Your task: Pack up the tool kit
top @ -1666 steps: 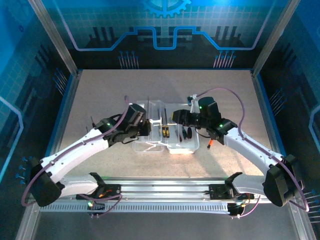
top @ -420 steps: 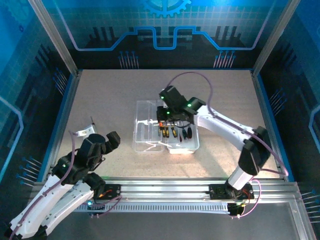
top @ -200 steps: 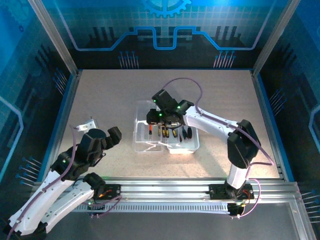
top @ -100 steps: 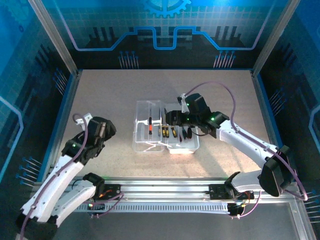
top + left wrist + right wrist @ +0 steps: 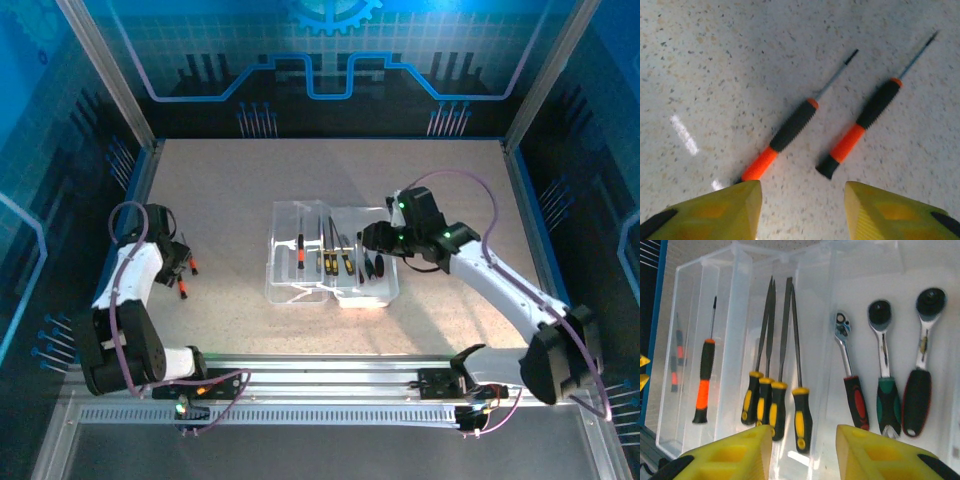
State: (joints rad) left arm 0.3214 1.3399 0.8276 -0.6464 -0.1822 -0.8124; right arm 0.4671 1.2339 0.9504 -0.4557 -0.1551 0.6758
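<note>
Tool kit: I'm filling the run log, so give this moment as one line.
left gripper: open, above two loose screwdrivers | right gripper: open, over case | case: partly packed

The butt of one loose screwdriver [image 5: 790, 127] was hidden behind a finger [image 5: 727, 210] of the left end effector [image 5: 802, 195], toward 7 o'clock. Both of its fingers ran off the bottom edge. In the right wrist view the case [image 5: 740, 275] was cut off at 3 o'clock. From overhead the tools [image 5: 340, 262] inside it were small, but some could be identified by type.
</note>
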